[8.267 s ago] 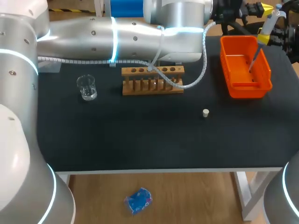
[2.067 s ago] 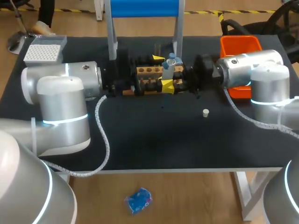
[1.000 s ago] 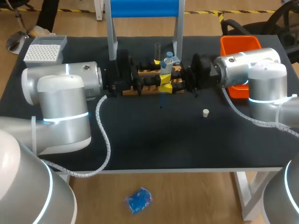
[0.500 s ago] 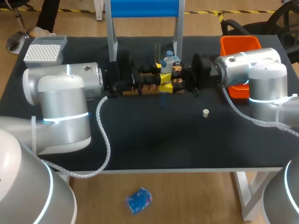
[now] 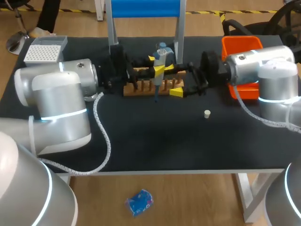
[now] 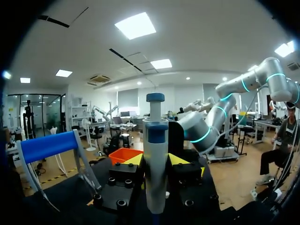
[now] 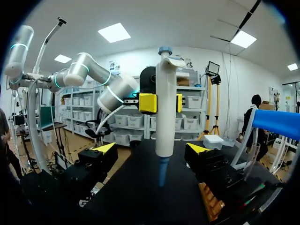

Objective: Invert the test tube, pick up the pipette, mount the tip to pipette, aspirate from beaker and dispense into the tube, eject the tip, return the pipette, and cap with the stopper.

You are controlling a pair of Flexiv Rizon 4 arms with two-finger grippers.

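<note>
The white pipette (image 5: 160,61) with a blue top stands upright over the wooden tube rack (image 5: 141,87), its blue end pointing down. My left gripper (image 5: 157,69) is shut on its body; in the left wrist view the pipette (image 6: 155,159) fills the gap in my left gripper (image 6: 155,163). My right gripper (image 5: 173,81) stands open just right of it. In the right wrist view the pipette (image 7: 165,112) stands ahead of my right gripper (image 7: 151,150), clear of both wide-spread fingers. The white stopper (image 5: 207,113) lies on the mat. A clear tube (image 7: 251,161) stands near the rack. The beaker is hidden.
An orange bin (image 5: 240,44) sits at the back right behind my right arm. A white tip box (image 5: 44,52) is at the back left. A blue-topped stand (image 5: 143,9) rises behind the rack. The black mat (image 5: 155,141) stretches to the front edge.
My right gripper has opened, let go of the pipette and drawn back to the right. My left gripper has closed on the pipette and carried it slightly left.
</note>
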